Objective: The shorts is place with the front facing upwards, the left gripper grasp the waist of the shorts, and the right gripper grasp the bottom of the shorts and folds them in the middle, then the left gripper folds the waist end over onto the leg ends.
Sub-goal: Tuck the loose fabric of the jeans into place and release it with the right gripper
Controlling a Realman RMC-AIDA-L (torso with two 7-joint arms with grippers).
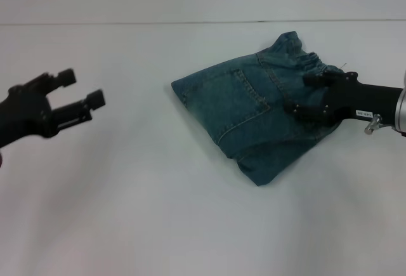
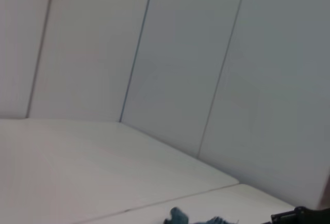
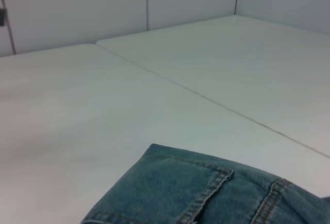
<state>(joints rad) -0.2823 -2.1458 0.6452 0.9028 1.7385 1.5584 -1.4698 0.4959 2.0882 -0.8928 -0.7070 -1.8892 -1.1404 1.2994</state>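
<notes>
Shorts [image 1: 254, 120] are lying folded in a blue denim bundle on the white table [image 1: 127, 212], right of centre. My right gripper [image 1: 304, 95] is reaching over their elastic waist end, fingers spread and resting on the cloth. My left gripper [image 1: 85, 89] is hovering well apart to the left, fingers parted, holding nothing.

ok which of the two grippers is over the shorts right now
The right gripper: it sits over the waistband end of the folded denim shorts. The left gripper hangs open, well away over bare table.
</notes>
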